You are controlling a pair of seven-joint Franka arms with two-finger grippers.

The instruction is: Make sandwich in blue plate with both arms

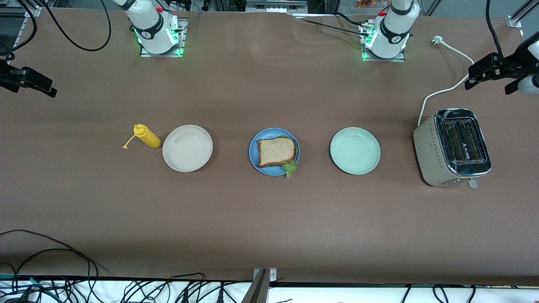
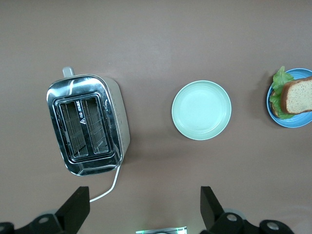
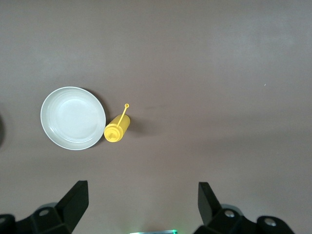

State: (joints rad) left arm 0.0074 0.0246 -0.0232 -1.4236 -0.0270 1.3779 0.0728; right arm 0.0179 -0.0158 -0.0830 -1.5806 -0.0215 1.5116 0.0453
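The sandwich (image 1: pixel 276 151) lies on the blue plate (image 1: pixel 254 158) at the table's middle: a tan bread slice on top, with green lettuce (image 1: pixel 289 168) sticking out at the edge nearer the front camera. It also shows in the left wrist view (image 2: pixel 298 95), on the blue plate (image 2: pixel 292 121). My left gripper (image 1: pixel 488 78) (image 2: pixel 145 200) is open and empty, up over the table by the toaster's cord. My right gripper (image 1: pixel 42 86) (image 3: pixel 142 192) is open and empty, up over the right arm's end of the table.
A cream-white plate (image 1: pixel 187 148) (image 3: pixel 73 118) and a yellow squeeze bottle (image 1: pixel 146 136) (image 3: pixel 117 129) lie toward the right arm's end. A mint-green plate (image 1: pixel 355 150) (image 2: pixel 201 109) and a steel toaster (image 1: pixel 452 145) (image 2: pixel 87 124) with a white cord (image 1: pixel 442 90) lie toward the left arm's end.
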